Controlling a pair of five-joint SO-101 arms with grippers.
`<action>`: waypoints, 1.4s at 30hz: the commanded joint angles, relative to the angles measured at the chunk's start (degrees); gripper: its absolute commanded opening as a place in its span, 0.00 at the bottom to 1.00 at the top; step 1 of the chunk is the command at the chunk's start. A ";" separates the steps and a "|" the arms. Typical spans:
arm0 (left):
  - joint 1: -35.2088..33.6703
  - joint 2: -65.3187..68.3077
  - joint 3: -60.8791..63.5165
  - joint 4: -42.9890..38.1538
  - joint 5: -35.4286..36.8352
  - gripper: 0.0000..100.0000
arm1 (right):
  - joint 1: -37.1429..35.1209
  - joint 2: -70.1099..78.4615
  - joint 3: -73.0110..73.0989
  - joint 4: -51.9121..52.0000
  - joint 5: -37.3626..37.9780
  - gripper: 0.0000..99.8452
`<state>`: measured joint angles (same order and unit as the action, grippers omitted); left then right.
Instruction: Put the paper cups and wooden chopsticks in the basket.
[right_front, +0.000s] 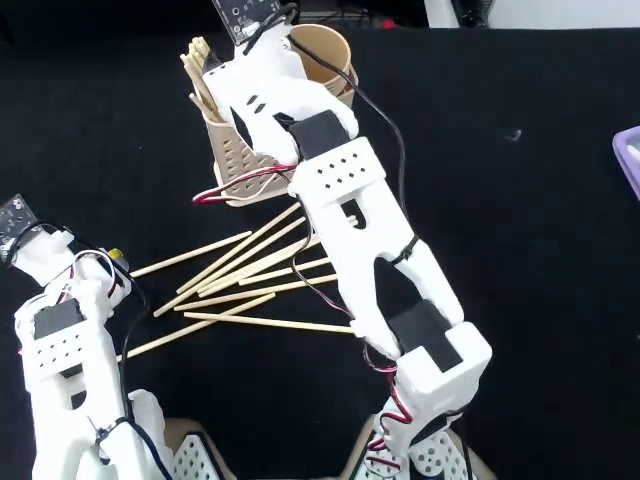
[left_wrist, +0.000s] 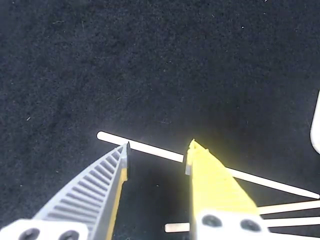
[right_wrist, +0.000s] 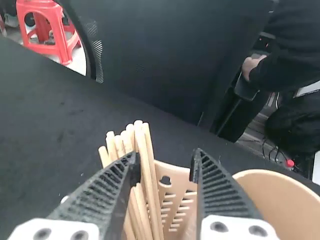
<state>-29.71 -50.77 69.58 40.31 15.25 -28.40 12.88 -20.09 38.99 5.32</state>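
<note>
Left wrist view: my left gripper (left_wrist: 160, 146) hangs open over one wooden chopstick (left_wrist: 260, 180). I see it lying flat, long axis crossing the gap.

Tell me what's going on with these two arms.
The right gripper hangs open over the basket at the far side, where a bundle of chopsticks stands upright next to a paper cup. The left gripper sits low over the table, open, straddling one loose chopstick at the edge of the pile lying flat. Some chopsticks are in; many are not yet.
</note>
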 joint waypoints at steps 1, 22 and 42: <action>0.31 -1.41 -0.22 -1.05 -0.35 0.20 | 0.18 -6.99 -3.03 5.27 0.00 0.17; 0.31 -1.41 -0.31 -1.05 -0.35 0.20 | -5.01 -37.67 51.30 26.29 22.59 0.18; 0.04 -1.49 -0.22 -1.05 -0.35 0.20 | -16.70 -16.40 65.89 1.93 21.19 0.27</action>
<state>-29.71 -50.77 69.58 40.31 15.25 -44.48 -5.58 48.04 42.51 26.77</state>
